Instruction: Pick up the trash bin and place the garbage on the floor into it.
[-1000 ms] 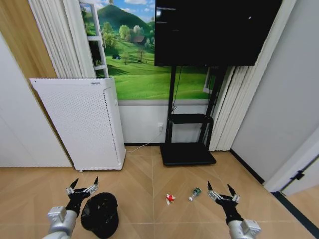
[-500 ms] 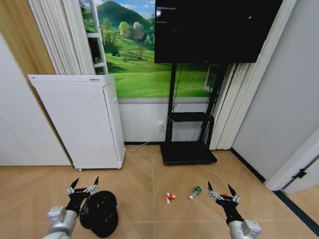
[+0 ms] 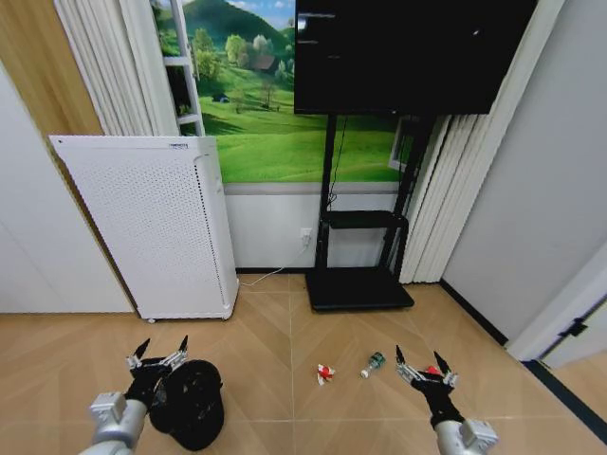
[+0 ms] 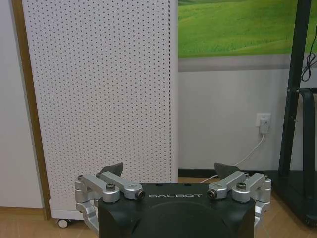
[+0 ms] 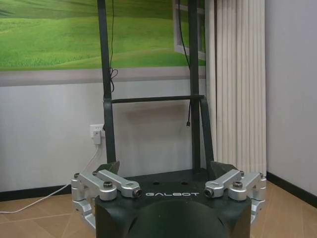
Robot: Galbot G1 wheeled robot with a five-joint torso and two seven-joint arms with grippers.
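Note:
The trash bin [image 3: 193, 405], black and round, stands on the wood floor at the lower left of the head view. My left gripper [image 3: 158, 354] is open, just left of its rim and a little above it. On the floor in the middle lie a red-and-white wrapper [image 3: 324, 373] and a small greenish bottle [image 3: 373, 364]. A red scrap [image 3: 432, 370] peeks out from behind my right gripper [image 3: 422, 366], which is open and holds nothing. In the wrist views the left gripper [image 4: 170, 171] and the right gripper [image 5: 163, 168] each have their fingers spread wide.
A tall white perforated unit [image 3: 152, 223] stands against the wall at the left, and also fills much of the left wrist view [image 4: 99, 99]. A black TV stand [image 3: 358, 284] with a screen is ahead, its legs [image 5: 106, 129] in the right wrist view. Curtains and a grey wall close off the right.
The whole head picture has shifted slightly, so the camera moved. The red scrap now peeks out by the right gripper. Both grippers stay open in the same pose.

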